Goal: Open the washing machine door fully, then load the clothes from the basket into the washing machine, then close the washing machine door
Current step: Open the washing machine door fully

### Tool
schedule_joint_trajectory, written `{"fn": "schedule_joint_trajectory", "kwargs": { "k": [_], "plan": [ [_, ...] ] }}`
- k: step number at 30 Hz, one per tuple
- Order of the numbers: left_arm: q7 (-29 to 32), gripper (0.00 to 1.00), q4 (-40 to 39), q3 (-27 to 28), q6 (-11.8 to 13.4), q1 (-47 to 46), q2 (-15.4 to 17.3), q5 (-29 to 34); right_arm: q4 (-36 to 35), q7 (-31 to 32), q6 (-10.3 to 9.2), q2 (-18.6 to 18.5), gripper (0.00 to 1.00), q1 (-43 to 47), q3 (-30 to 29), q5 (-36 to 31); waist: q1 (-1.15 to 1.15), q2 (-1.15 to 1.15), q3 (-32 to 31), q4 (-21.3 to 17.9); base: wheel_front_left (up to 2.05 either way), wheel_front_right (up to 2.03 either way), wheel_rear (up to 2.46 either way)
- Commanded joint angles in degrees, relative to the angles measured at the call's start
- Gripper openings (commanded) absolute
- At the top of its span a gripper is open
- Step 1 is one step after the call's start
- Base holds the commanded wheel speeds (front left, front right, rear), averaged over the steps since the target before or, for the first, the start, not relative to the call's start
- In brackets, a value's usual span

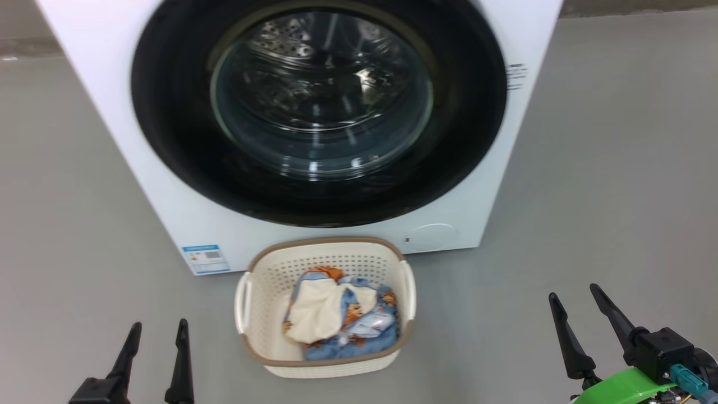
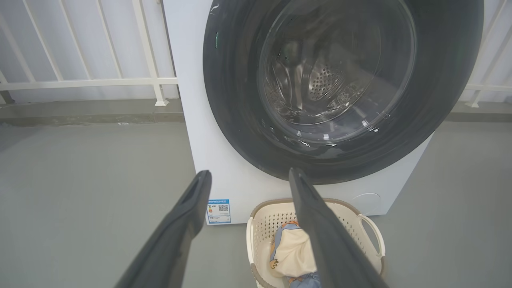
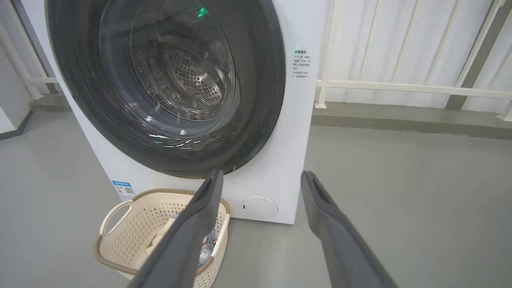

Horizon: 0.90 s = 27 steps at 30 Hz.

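The white washing machine (image 1: 168,213) stands straight ahead, its round black-rimmed washing machine door (image 1: 168,112) lying flat against the front, shut. On the floor in front sits the cream basket (image 1: 263,280) holding the clothes (image 1: 336,314), blue bear-print fabric with a cream piece on top. My left gripper (image 1: 158,331) is open at the lower left, left of the basket. My right gripper (image 1: 575,296) is open at the lower right, well to the right of it. Both are empty. The door (image 2: 232,100) (image 3: 260,80) and basket (image 2: 260,224) (image 3: 132,228) also show in the wrist views.
Grey floor (image 1: 589,168) spreads on both sides of the machine. A white railing (image 2: 80,82) (image 3: 400,86) on a low kerb runs behind it. A blue label (image 1: 205,258) and a round cover (image 1: 432,237) sit low on the machine's front.
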Motion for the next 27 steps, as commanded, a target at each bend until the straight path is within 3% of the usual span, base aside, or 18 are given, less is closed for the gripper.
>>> {"fn": "schedule_joint_trajectory", "kwargs": {
  "k": [1, 15, 27],
  "plan": [
    [-0.4, 1.00, -1.4, 1.6, 0.2, -0.8, 0.7, 0.2, -1.2, -0.7, 0.09, -0.8, 1.00, -0.6, 1.4, 0.0, 0.00, 0.00, 0.0, 0.0, 1.23, 1.23, -2.46],
    [-0.4, 1.00, -2.4, 1.9, 0.4, -1.2, 0.7, -1.6, -1.5, -0.7, 0.09, -0.7, 1.00, -0.6, 1.4, 0.4, 0.00, 0.00, 1.1, -0.2, 1.18, 1.18, -2.37],
    [-0.4, 1.00, -1.9, 1.8, 0.6, -1.2, 0.7, -2.4, -2.0, -0.7, 0.09, -0.5, 1.00, -0.9, 1.1, 0.8, 0.00, 0.00, 1.2, -0.1, 0.51, 0.51, -1.02]
  ]
}}
